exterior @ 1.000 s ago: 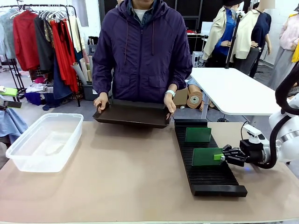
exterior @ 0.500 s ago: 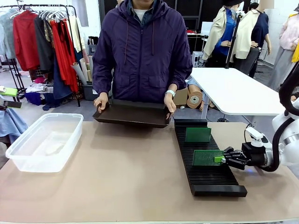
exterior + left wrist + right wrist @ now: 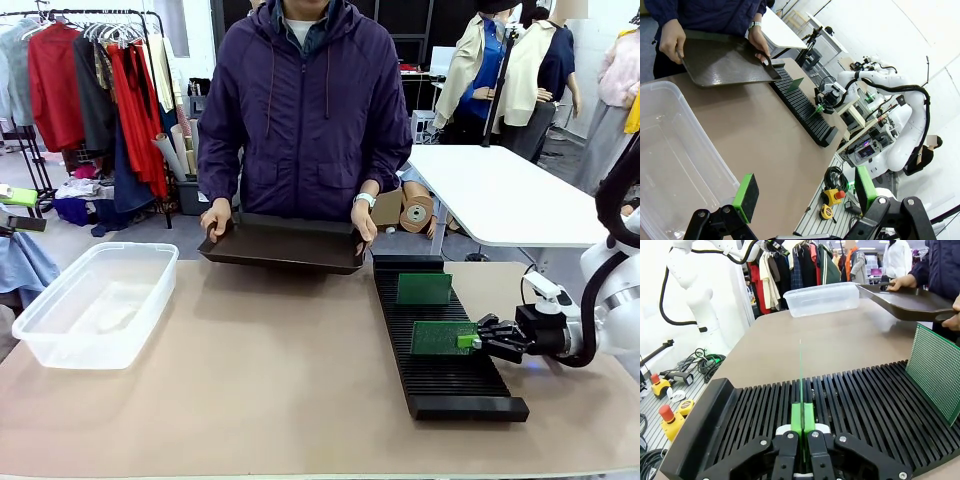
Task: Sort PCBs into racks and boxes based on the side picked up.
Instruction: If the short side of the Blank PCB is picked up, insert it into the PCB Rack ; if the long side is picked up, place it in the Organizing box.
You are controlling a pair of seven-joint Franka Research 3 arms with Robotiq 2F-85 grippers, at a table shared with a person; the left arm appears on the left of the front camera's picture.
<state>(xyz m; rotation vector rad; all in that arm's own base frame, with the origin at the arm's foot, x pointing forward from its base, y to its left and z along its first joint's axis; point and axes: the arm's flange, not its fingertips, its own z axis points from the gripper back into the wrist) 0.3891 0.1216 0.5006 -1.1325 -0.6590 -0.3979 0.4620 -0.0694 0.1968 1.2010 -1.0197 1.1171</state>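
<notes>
1. Right gripper (image 3: 474, 340), black with green pads, pressed together on edge of thin green PCB (image 3: 442, 337); in right wrist view, pads (image 3: 797, 418) pinching board (image 3: 801, 375) seen edge-on as a thin green line.
2. Held PCB upright, over near half of long black ribbed rack (image 3: 440, 345), lower edge at the slots; seated or not, cannot tell.
3. Left gripper (image 3: 805, 195), black with green pads, spread wide, nothing between pads, above near corner of clear plastic tub (image 3: 670, 165).
4. PCB count: two. Second green PCB (image 3: 424, 288) upright in a slot near rack's far end, apart from held one; perforated paler face toward right wrist camera (image 3: 936, 371).
5. Rack count: one, on right side of tan table (image 3: 260, 370), running near to far.
6. Tub count: one, clear rectangular box with rounded rim (image 3: 98, 303) at table's left; no boards visible inside.
7. Shallow dark tray with handles (image 3: 283, 245): one, held above far table edge by person in purple jacket (image 3: 305, 110), one hand (image 3: 214, 218) on each end, other hand (image 3: 364, 224); nothing seen on it.
</notes>
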